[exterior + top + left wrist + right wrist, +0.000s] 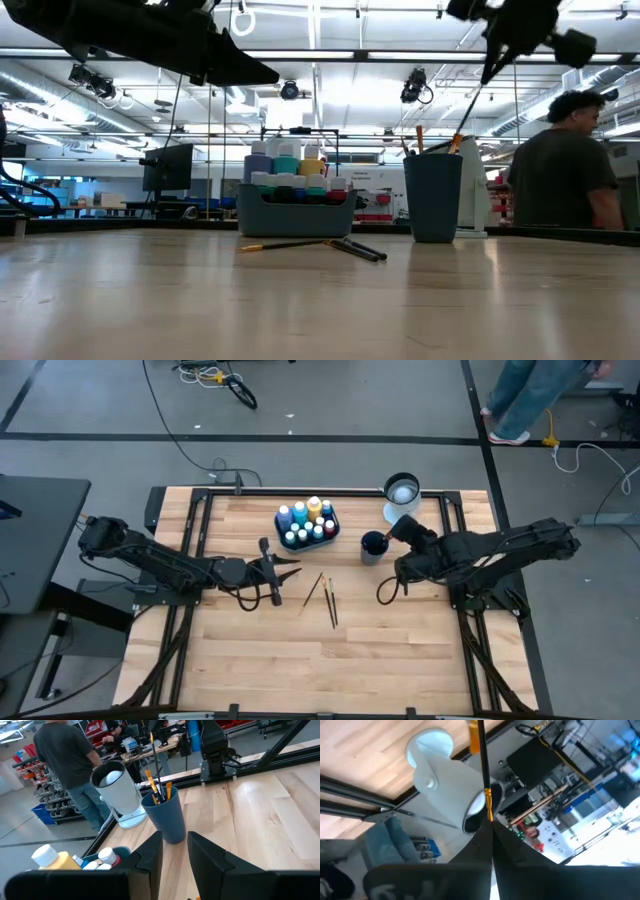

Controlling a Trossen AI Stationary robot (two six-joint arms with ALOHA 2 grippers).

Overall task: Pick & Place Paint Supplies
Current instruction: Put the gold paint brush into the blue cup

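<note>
Brushes (330, 245) lie nearest on the bare wood, a few thin dark-handled ones crossed loosely together, not yet picked up.

Starting at the left: the left gripper (283, 572) hangs above the table with its fingers (150, 857) parted and nothing between them. Those loose brushes (325, 598) sit just beyond its tips, slightly to its right side. Ahead of it is the tray (333, 532), packed with bottles (306, 520) in blue, teal, yellow and red with white tops; from the left wrist view a yellow-bodied bottle with a white cap (52, 858) shows to the left of its fingers.

Moving right, the cup (433, 197) stands well ahead of that open gripper, and a few orange-ferruled brushes (159, 790) already stand in it. A white lamp-like object (401, 495) stands just past the cup.

The right gripper (406, 530) is up high, directly over the cup, its fingers clamped together on a brush (482, 770) that hangs handle-down toward the cup's mouth. In the low view that brush (470, 110) slants down toward the rim.

My read: the bottles look done, all seated in the tray. The brush work is partway, with some in the cup, one about to go in, and the few on the table left to fetch.

A person (563, 165) stands beyond the table at the right.
</note>
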